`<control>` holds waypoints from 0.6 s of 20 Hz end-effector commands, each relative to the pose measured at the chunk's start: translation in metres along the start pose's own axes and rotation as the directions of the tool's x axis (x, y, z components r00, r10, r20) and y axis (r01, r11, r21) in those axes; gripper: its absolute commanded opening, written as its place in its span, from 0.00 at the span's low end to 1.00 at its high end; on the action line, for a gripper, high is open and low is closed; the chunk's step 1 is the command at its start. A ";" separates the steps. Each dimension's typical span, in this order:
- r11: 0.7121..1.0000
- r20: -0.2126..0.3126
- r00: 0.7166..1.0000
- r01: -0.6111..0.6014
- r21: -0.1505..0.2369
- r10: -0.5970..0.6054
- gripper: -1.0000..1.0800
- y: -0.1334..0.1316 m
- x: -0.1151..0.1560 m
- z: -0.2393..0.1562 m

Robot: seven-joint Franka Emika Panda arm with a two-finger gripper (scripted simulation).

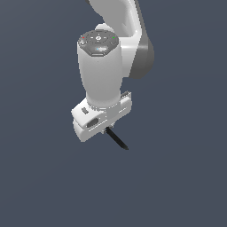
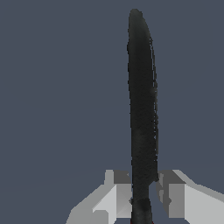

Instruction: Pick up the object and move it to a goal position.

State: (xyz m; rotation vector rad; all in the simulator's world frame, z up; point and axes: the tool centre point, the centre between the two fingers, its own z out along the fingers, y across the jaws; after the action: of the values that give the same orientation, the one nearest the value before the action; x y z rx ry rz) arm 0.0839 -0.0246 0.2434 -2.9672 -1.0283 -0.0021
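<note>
Jaws around black stick (image 2: 142,109), protruding below white arm (image 1: 99,71).

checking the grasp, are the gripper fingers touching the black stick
Not both. In the wrist view a gap shows between the stick and the right finger, so the gripper is not clamped on it.
</note>
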 end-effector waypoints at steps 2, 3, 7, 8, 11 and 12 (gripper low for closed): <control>1.000 0.001 1.000 0.000 0.000 0.000 0.00 0.006 0.010 -0.020; 1.000 0.001 1.000 0.000 0.000 0.000 0.00 0.007 0.013 -0.025; 1.000 0.001 1.000 -0.001 0.000 0.001 0.00 0.014 0.023 -0.044; 1.000 0.001 1.000 -0.001 0.000 0.001 0.00 0.015 0.025 -0.048; 1.000 0.001 1.000 -0.001 0.000 0.001 0.00 0.019 0.031 -0.059; 1.000 0.001 1.000 -0.001 0.000 0.001 0.00 0.020 0.033 -0.063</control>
State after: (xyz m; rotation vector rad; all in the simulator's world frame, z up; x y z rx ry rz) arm 0.1183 -0.0203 0.3005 -2.9685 -1.0267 -0.0008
